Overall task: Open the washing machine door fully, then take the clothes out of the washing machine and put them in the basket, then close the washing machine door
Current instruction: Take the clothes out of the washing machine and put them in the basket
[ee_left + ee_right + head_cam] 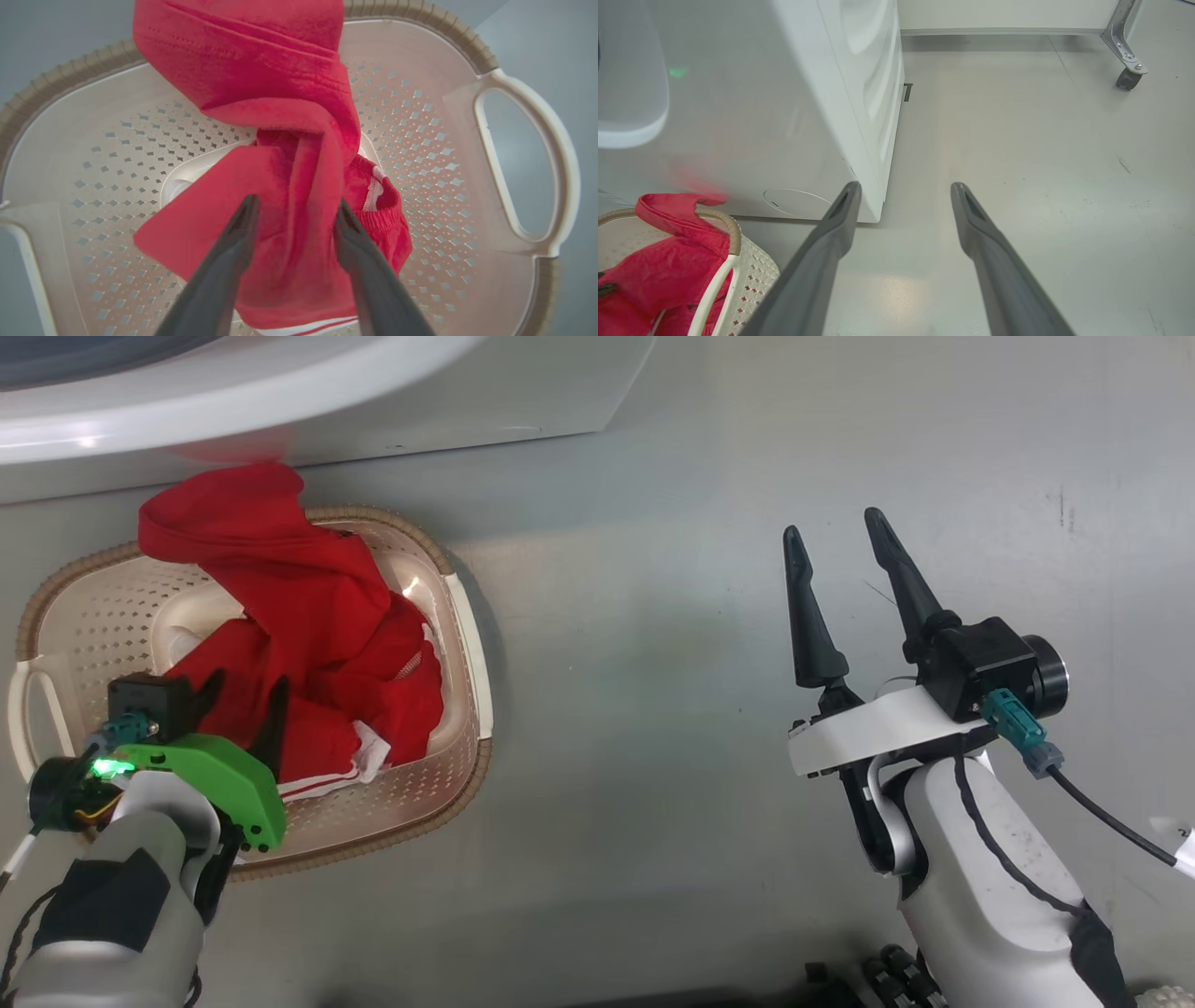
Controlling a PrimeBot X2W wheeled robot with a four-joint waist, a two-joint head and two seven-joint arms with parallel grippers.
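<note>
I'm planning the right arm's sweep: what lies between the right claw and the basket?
Bare grey floor: in the head view nothing stands between the right claw and the basket.

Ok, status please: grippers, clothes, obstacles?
Left gripper open astride red garment. Right gripper open, empty. Garment in basket, one end over rim. Washing machine close behind basket.

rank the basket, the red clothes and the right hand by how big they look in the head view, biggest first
1. basket: the widest outline.
2. clothes: heaped inside it, one end over the rim.
3. right hand: smallest, even though it sits nearer the camera, which enlarges it.
</note>
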